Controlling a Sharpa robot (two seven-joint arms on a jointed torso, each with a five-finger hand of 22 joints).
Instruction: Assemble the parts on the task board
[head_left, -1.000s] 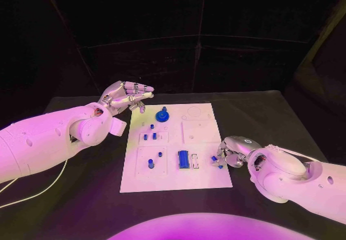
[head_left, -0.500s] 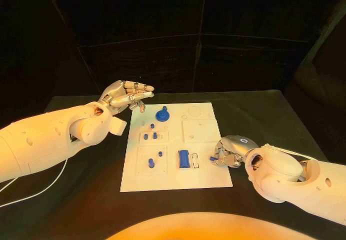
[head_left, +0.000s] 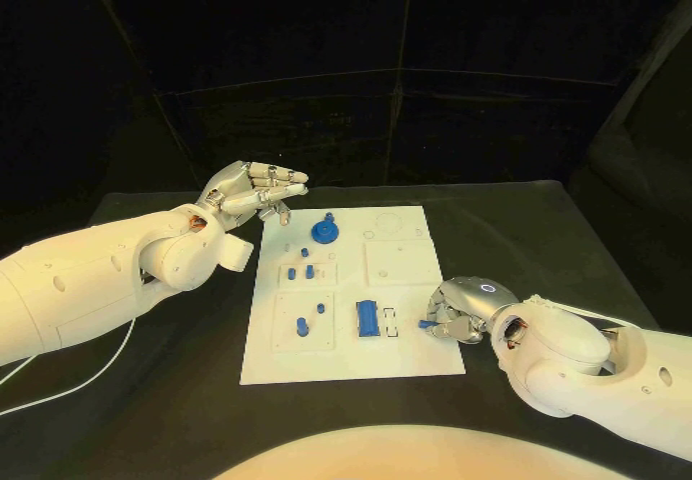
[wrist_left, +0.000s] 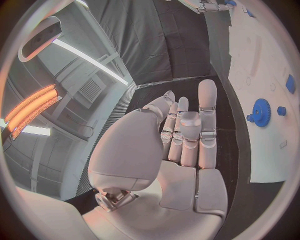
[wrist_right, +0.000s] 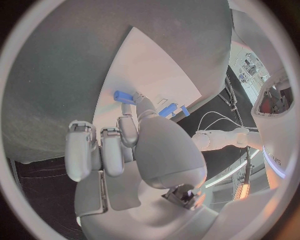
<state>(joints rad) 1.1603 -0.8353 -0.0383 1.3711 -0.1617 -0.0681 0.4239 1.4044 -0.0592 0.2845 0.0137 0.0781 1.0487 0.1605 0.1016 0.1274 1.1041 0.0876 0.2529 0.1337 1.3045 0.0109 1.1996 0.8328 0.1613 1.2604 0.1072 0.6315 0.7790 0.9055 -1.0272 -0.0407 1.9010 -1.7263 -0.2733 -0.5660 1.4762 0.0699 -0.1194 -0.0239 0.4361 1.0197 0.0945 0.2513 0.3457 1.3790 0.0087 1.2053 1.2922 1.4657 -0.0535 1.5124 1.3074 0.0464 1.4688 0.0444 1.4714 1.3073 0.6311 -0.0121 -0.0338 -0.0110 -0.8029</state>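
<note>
Right hand (head_left: 464, 308) at the near right edge of the task board (head_left: 404, 265), fingertips pinching a small blue part (head_left: 428, 323). Left hand (head_left: 253, 190) raised beyond the board's far left corner, fingers apart and empty; blue gear (head_left: 326, 232) just beside it.

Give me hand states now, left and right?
Left hand: open, raised beside the board's far left corner, holding nothing.
Right hand: pinching a small blue part at the board's right edge.
</note>
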